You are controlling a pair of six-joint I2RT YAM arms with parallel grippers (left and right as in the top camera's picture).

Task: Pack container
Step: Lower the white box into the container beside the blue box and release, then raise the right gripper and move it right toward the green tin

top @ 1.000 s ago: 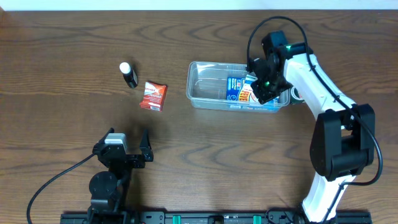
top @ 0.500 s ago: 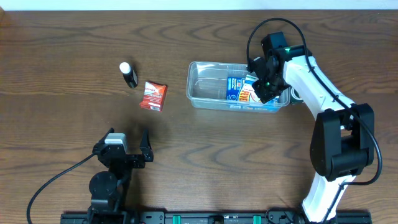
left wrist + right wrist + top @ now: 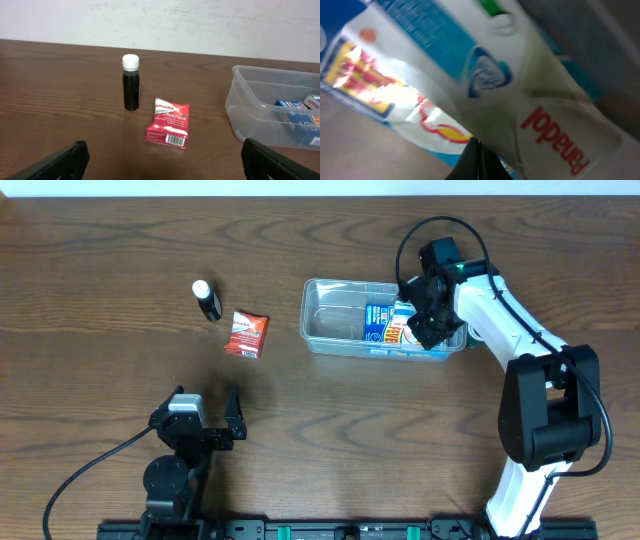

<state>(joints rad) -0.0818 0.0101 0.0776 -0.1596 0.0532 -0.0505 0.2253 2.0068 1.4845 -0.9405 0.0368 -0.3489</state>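
The wooden table [image 3: 100, 380] carries at least 4 things: dark bottle [image 3: 207, 301], red sachet [image 3: 246, 335], the container [image 3: 325, 315] and a dark green item at its right end.

Inside the container [image 3: 322, 320], the right gripper [image 3: 422, 328] is covering the right end of the blue-and-white packet [image 3: 382, 323] and hiding its own jaws. The right wrist view is showing that packet blurred and running past every edge.

Table [image 3: 120, 240]: dark wood grain, smooth, low sheen. Container [image 3: 330, 320]: clear glossy plastic; the Panadol pack [image 3: 470, 75] in it looks like glossy printed film, creased. Red Panadol sachet [image 3: 168, 130] is glossy too; bottle [image 3: 131, 90] dark and shiny, white plastic cap [image 3: 130, 61].
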